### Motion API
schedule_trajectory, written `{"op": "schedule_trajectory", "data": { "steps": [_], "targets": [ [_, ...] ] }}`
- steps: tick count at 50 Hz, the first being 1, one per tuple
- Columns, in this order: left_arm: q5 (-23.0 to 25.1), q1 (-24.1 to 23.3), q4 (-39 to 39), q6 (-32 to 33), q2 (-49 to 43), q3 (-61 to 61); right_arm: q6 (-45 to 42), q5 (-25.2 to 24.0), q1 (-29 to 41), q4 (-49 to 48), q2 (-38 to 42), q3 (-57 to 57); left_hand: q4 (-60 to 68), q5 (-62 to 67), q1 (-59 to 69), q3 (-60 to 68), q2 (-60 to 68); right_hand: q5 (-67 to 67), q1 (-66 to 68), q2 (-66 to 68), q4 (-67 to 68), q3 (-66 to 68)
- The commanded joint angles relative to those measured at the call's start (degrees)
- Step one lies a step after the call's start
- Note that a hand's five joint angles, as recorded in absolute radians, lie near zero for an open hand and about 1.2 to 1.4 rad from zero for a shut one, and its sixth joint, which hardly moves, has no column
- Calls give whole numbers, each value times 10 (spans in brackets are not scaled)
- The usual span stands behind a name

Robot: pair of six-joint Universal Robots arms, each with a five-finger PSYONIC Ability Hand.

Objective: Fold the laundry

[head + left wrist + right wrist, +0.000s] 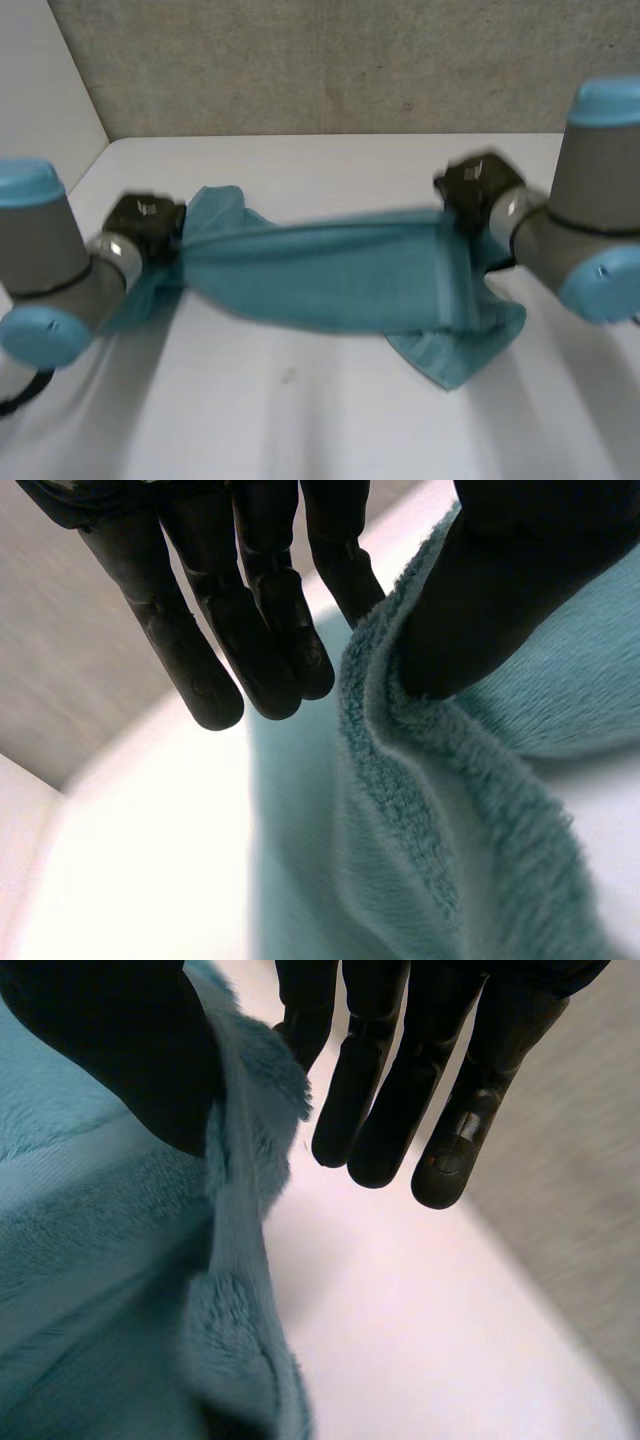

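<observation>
A teal towel [320, 275] hangs stretched between my two hands above the white table [330, 420]. My left hand [145, 225] pinches one end of it: in the left wrist view the thumb [480, 600] presses the towel's edge [400, 780] against a finger. My right hand [475, 190] pinches the other end: in the right wrist view the thumb [120, 1050] clamps the towel's edge [240, 1160] against a finger. The lower right part of the towel [460, 345] sags and rests on the table.
A grey wall [330, 60] stands behind the table's far edge. A white side panel [40, 90] closes the table's left side.
</observation>
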Motion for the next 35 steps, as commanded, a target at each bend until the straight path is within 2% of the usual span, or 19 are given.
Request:
{"op": "schedule_trajectory", "data": {
  "steps": [1,2,3,4,5,6,8,10,11,13,16,18,19,24,35],
  "targets": [
    [-23,-5,127,2,-14,207,9,57,-4,-148,26,-213,115,155,173,116,113,136,234,122,115,120],
    [-23,-9,175,0,1,233,9,70,0,-200,21,-233,115,155,173,116,113,136,234,122,115,120],
    [-22,-8,228,-5,24,242,9,70,1,-200,21,-233,115,155,173,116,113,136,234,122,115,120],
    [-22,-8,228,-5,24,242,9,78,1,-251,13,-234,115,155,173,116,113,136,234,122,115,120],
    [-23,-8,274,-9,44,241,4,81,1,-296,-9,-222,115,155,173,116,113,136,234,122,115,120],
    [-24,-9,309,-16,59,239,4,81,1,-296,-9,-222,115,155,173,116,113,136,234,122,115,120],
    [-25,-9,323,-22,71,227,5,83,1,-330,-38,-202,115,155,173,116,113,136,234,122,115,120],
    [-24,-7,318,-26,81,207,7,78,-1,-348,-85,-139,115,155,173,116,113,136,234,122,115,120],
    [-24,-3,308,-28,88,182,7,78,-1,-348,-85,-138,115,155,173,116,113,136,234,122,115,120],
    [-23,-1,295,-28,95,156,9,67,0,-347,-106,-68,115,155,173,116,113,136,234,122,115,120],
    [-24,4,271,-28,100,96,9,60,0,-345,-112,-31,115,155,173,116,113,136,234,122,115,120],
    [-24,11,261,-26,101,61,9,39,-1,-341,-128,54,115,155,173,116,113,136,234,122,115,120],
    [-23,18,255,-24,102,25,9,39,-1,-341,-128,54,115,155,173,116,113,136,234,122,115,120],
    [-20,27,250,-24,107,-77,9,11,-6,-328,-141,199,115,155,173,116,113,136,234,122,115,120],
    [-21,24,236,-18,62,-201,12,11,-7,-317,-114,303,115,155,173,116,113,136,234,122,115,120]
  ]
}}
